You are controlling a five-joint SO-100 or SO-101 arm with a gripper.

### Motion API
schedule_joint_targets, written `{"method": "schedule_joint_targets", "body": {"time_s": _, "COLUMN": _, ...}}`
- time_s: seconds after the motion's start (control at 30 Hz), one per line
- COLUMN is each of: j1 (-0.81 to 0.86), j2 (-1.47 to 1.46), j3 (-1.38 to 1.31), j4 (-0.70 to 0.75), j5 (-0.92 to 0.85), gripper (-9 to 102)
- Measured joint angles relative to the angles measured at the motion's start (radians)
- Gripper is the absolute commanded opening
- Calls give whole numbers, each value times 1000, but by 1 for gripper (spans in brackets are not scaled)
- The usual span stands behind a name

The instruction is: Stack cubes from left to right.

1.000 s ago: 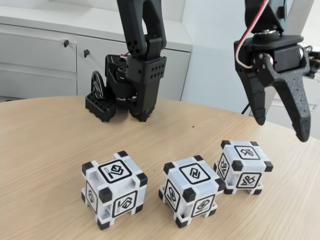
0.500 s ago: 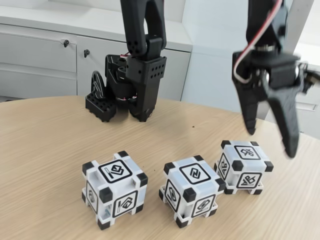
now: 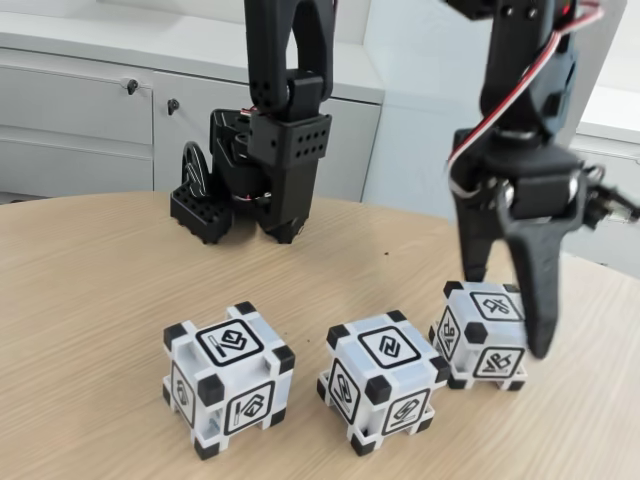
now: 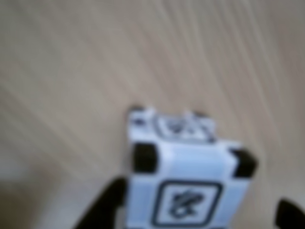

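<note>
The gripper point(image 3: 508, 315) hangs with its jaws spread wide and nothing between them held. In the fixed view the two black fingers point(image 3: 532, 290) point down on either side of the right cube point(image 3: 487, 334): the thinner finger drops behind the cube's back edge, and the broader one crosses in front of its right side, with its tip level with the cube's lower half. Whether either finger touches the cube cannot be told.

In the wrist view, which is blurred, the same cube point(image 4: 187, 186) sits low in the middle of the picture, with one glyph face turned to the camera. A dark finger point(image 4: 104, 205) shows at its lower left, just beside it, and another dark tip shows at the bottom right corner, apart from the cube. Bare wood grain of the table point(image 4: 71, 71) lies above it.

In the fixed view the three cubes stand in a loose row on the table point(image 3: 90, 290) near the front. The middle cube point(image 3: 383, 380) stands just left of the right one with a narrow gap between. The left cube point(image 3: 228, 378) stands farther off, apart from the middle one. None is stacked.

Behind them a second black arm point(image 3: 270, 140) rests folded at the table's far side, in front of grey cabinets point(image 3: 90, 110).
</note>
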Motion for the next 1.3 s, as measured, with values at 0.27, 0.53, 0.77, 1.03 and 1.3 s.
{"method": "schedule_joint_targets", "body": {"time_s": 0.27, "j1": 23, "j2": -121, "j3": 0, "j4": -2, "j5": -37, "gripper": 29}}
{"method": "schedule_joint_targets", "body": {"time_s": 0.53, "j1": 26, "j2": -121, "j3": -2, "j4": -2, "j5": -64, "gripper": 30}}
{"method": "schedule_joint_targets", "body": {"time_s": 0.77, "j1": 23, "j2": -121, "j3": -2, "j4": -2, "j5": -114, "gripper": 33}}
{"method": "schedule_joint_targets", "body": {"time_s": 1.03, "j1": 14, "j2": -118, "j3": -8, "j4": 0, "j5": -121, "gripper": 21}}
{"method": "schedule_joint_targets", "body": {"time_s": 1.3, "j1": 12, "j2": -110, "j3": -11, "j4": 6, "j5": -120, "gripper": 20}}
